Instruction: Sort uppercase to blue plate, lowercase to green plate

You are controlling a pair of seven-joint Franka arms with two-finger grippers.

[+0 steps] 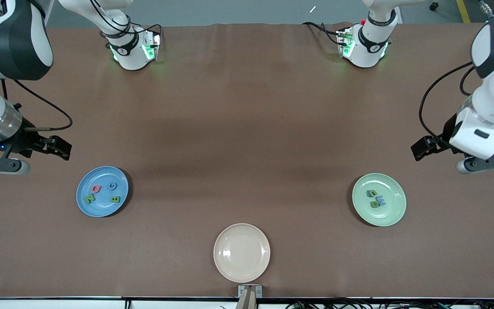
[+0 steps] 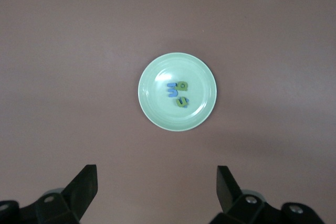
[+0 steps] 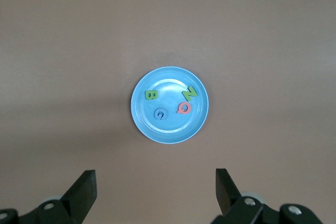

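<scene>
The brown tabletop (image 1: 247, 128) carries three plates. The blue plate (image 1: 102, 191) lies toward the right arm's end, the green plate (image 1: 378, 199) toward the left arm's end, and a beige plate (image 1: 242, 252) sits between them, nearer the front camera, with nothing on it.

The left claw (image 1: 465, 154) hangs with its jaws spread wide and nothing between them, above the tabletop just beside the green plate; in its wrist view the plate lies straight ahead of the open fingers (image 2: 84, 187). The right claw (image 1: 32, 154) is likewise wide and unloaded, above the tabletop beside the blue plate. Both arms are moving.

On the blue plate rest the uppercase letters: green Z (image 1: 89, 198), green B (image 1: 115, 199), blue G (image 1: 112, 186) and pinkish-red Q (image 1: 96, 189), each lying apart. On the green plate the lowercase letters (image 1: 375, 199) are bunched together, touching or overlapping; green and blue pieces show, but the count cannot be told.

No letter lies loose on the tabletop, so the sorting looks complete. Each arm is nearer its own plate, and no further reach seems called for.
</scene>
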